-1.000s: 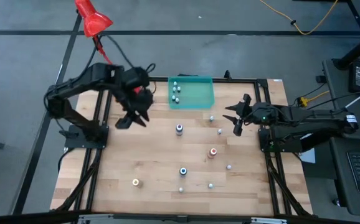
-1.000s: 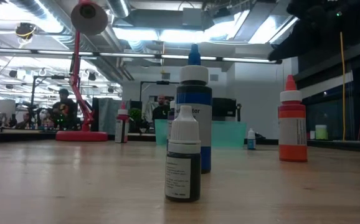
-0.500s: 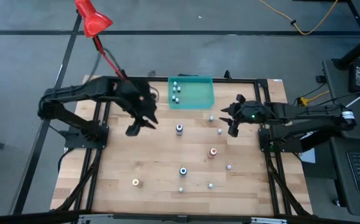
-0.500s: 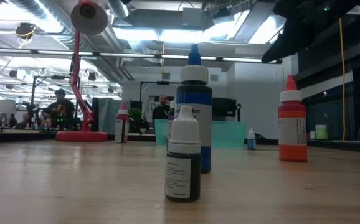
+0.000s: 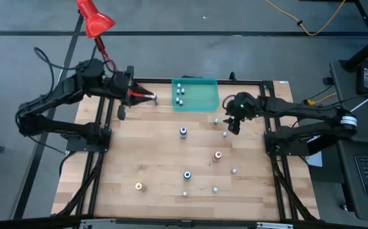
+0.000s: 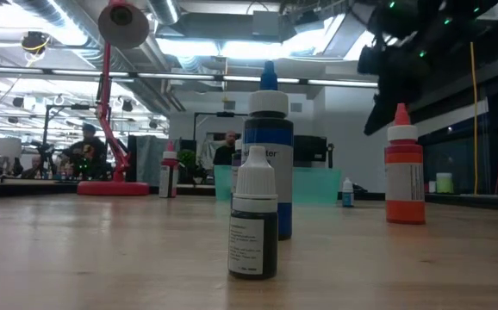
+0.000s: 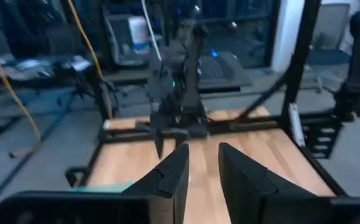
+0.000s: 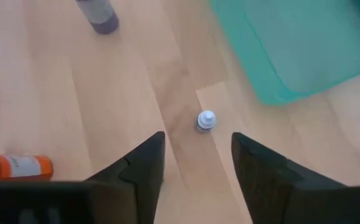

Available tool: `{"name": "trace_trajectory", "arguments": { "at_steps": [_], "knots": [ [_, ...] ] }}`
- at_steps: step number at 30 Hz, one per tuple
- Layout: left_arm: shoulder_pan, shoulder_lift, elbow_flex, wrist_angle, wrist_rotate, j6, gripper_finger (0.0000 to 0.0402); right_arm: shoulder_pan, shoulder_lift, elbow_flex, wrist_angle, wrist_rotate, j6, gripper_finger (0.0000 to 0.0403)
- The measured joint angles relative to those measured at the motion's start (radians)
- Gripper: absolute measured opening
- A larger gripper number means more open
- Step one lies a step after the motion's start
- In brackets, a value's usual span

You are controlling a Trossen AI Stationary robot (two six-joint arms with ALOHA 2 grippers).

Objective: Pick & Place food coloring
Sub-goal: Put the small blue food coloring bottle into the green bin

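Teal tray [image 5: 197, 95] holds five whitish bottles [image 5: 179, 93]; right gripper [image 5: 231, 121] wide, left gripper [image 5: 151, 98] narrow.

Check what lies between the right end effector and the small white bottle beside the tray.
Only bare table: right wrist view shows the open right end effector hovering over the white bottle, with nothing between.

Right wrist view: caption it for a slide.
Open right gripper above a small white-capped bottle on the table, near the teal tray.

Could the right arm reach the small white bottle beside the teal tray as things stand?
Probably yes. The right pincer hangs open above the small white bottle, which stands alone on bare wood, apart from the teal tray.
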Motion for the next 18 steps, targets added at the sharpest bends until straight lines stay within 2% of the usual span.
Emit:
{"name": "trace_trajectory", "arguments": {
  "at_steps": [4, 9, 18],
  "knots": [
    [-0.009, -0.024, -0.056, 0.047, -0.05, -0.043, 0.0082, -0.054, 0.073, 0.002, 0.038, -0.082, -0.018, 0.0235],
    [-0.016, -0.021, -0.101, 0.07, -0.052, -0.067, 0.0082, -0.084, 0.198, 0.04, 0.052, -0.094, -0.032, 0.0276],
    [-0.016, -0.01, -0.131, 0.102, -0.051, -0.083, 0.0082, -0.112, 0.423, 0.151, 0.043, -0.099, -0.035, 0.0272]
  ]
}}
